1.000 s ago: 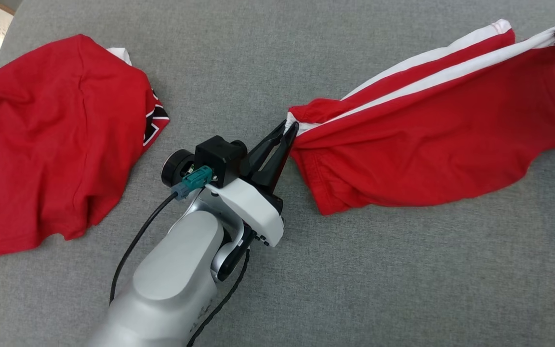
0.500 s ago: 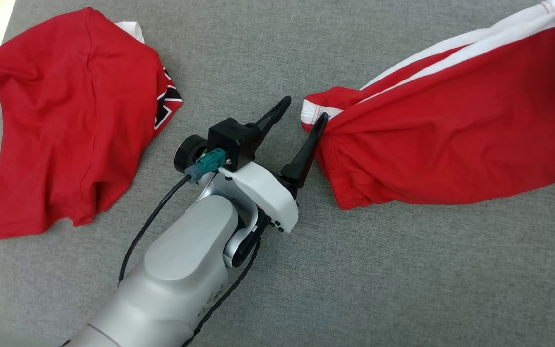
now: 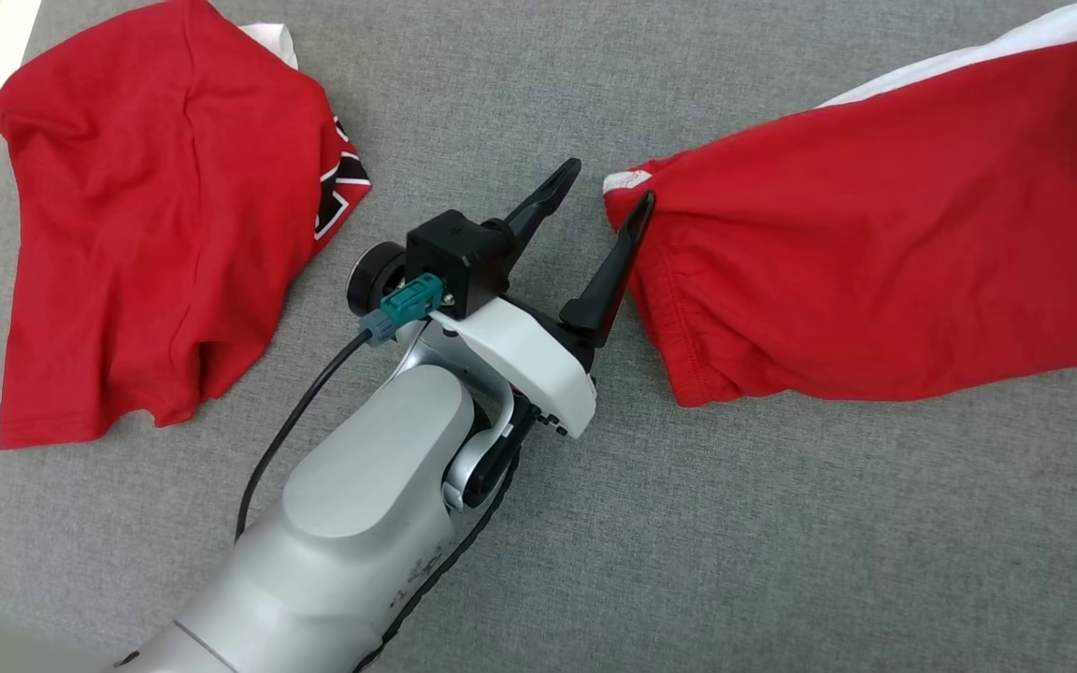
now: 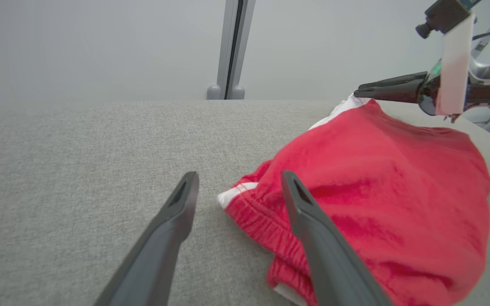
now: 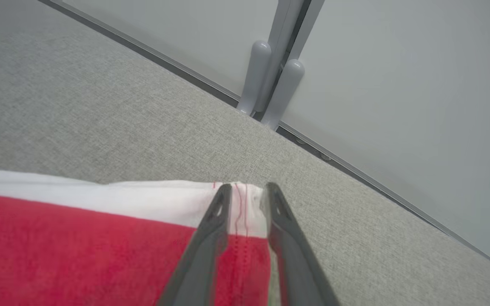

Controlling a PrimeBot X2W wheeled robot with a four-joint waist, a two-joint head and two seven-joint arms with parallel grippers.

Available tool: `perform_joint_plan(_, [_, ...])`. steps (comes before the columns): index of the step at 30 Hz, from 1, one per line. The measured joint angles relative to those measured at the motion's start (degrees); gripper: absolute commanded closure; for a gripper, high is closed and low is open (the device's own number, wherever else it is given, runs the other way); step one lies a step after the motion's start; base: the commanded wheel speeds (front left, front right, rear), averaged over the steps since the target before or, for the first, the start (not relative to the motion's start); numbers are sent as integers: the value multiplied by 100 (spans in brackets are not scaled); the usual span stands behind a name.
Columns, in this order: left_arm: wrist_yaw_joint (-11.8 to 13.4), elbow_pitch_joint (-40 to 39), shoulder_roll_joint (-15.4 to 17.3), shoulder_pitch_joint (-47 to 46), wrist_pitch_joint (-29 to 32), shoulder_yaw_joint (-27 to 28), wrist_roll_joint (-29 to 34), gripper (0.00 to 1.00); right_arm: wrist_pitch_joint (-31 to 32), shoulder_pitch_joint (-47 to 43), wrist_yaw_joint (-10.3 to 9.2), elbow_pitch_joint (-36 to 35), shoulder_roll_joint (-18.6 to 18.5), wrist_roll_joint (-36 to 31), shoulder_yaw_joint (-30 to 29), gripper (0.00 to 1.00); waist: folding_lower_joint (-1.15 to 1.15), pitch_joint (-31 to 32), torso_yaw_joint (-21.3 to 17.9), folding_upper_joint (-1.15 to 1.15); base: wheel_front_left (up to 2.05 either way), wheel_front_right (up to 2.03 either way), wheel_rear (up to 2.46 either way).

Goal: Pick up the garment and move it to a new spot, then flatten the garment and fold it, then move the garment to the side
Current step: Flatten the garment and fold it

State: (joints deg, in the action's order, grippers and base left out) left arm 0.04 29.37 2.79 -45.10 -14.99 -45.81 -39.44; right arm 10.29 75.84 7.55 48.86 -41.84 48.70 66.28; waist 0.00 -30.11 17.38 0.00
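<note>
- Garment (image 3: 875, 243) runs off the head view's right edge (right end effector (image 5: 248, 187) is letting go of its white band (image 5: 143, 199)).
- Red, rumpled; left end effector (image 3: 609, 183) spread apart beside it.

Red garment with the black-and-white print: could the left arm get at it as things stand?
Probably yes. The left gripper is open and holds nothing, and only bare grey surface lies between it and the printed garment.

Legible text, numbers or brands: none, neither on the red shorts (image 3: 875, 252) nor elsewhere. On the folded red garment (image 3: 136, 234), a black-and-white print (image 3: 340, 192) at the edge nearest the left forearm (image 3: 361, 505) is unreadable. Small marks on that forearm are illegible.
</note>
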Motion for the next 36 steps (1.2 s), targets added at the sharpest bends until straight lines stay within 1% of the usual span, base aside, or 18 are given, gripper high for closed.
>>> perform_joint_plan(5, [23,22,0,30,-1,111,98,0,-543,-85,0,176,219,119,-74,0,0,110,-68,0,0,0,0])
perform_joint_plan(10, [29,169,-3,315,-11,412,263,0,-1399,-742,0,58,503,292,-48,0,0,452,-212,0,0,0,0])
perform_joint_plan(12, [31,200,4,442,-13,606,343,0,-1752,-937,0,42,601,378,-88,0,0,633,-301,0,0,0,0])
perform_joint_plan(13, [53,203,35,576,-14,798,428,0,-2151,-1093,0,51,673,450,-203,0,0,823,-401,0,0,0,0])
perform_joint_plan(14, [74,172,75,740,-15,1026,476,0,-2358,-1261,0,23,804,555,-348,0,0,1018,-511,0,0,0,0])
perform_joint_plan(17, [104,23,155,1006,-15,1372,578,0,-2502,-1518,0,-91,1012,544,-598,0,0,1287,-699,0,0,0,0])
perform_joint_plan(19, [103,-56,199,1196,-15,1502,698,0,-2514,-1655,0,-263,1114,260,-992,0,0,1436,-849,0,0,0,0])
perform_joint_plan(21, [103,-99,201,1412,-14,1607,795,0,-2525,-1891,0,-557,1230,-169,-1629,0,0,1572,-995,0,0,0,0])
perform_joint_plan(23, [126,-254,211,1579,-14,1788,925,0,-2525,-2403,-1,-854,1399,-653,-2245,0,0,1717,-1122,0,0,0,0])
perform_joint_plan(25, [163,-541,250,1711,-14,1976,1235,0,-2526,-3004,-2,-1172,1586,-1136,-2858,0,0,1857,-1238,0,0,0,0])
perform_joint_plan(29, [237,-917,202,2252,-14,2226,1716,0,-2528,-4084,-2,-1831,2028,-2000,-3963,0,0,2123,-1425,0,0,0,0])
perform_joint_plan(32, [275,-1102,168,2631,-15,2484,1918,0,-2537,-4862,-2,-2261,2370,-2554,-4500,0,0,2305,-1549,0,0,0,0])
perform_joint_plan(36, [288,-1302,107,3201,-15,2828,2118,0,-2540,-5698,-1,-2655,2824,-2988,-5137,0,0,2540,-1699,0,0,0,0])
